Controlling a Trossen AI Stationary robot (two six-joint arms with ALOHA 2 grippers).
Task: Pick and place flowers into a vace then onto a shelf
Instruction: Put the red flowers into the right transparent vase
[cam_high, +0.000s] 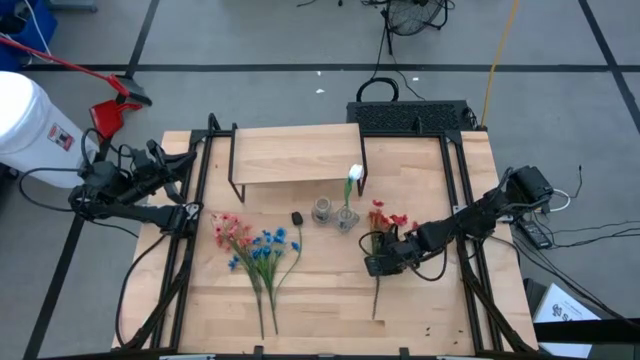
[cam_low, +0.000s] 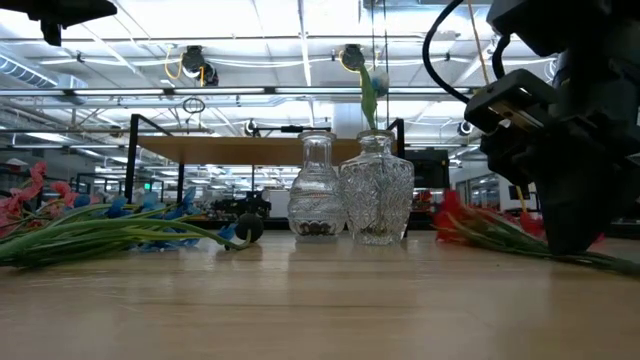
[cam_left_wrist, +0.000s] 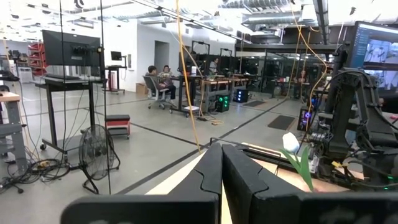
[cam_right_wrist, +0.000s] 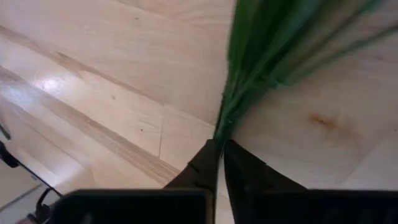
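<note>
Green stems run between the right tool's (cam_right_wrist: 219, 163) fingers, which look pinched together on the red bunch (cam_high: 386, 222) low on the bench (cam_high: 330, 300), just behind where the stems fan out. That spray should be light, limp and springy, so a hold at the gathered stems, well clear of the blossoms, seems wise. Its arm reaches in from the bench's right edge, wrist dipped low. Nearby stand two glass vases (cam_high: 334, 213), one holding a white bud (cam_high: 354, 173), before the shelf (cam_high: 290, 155). The left tool (cam_left_wrist: 221, 180), fingers together, waits at the left edge.

No legible txt — none anywhere
</note>
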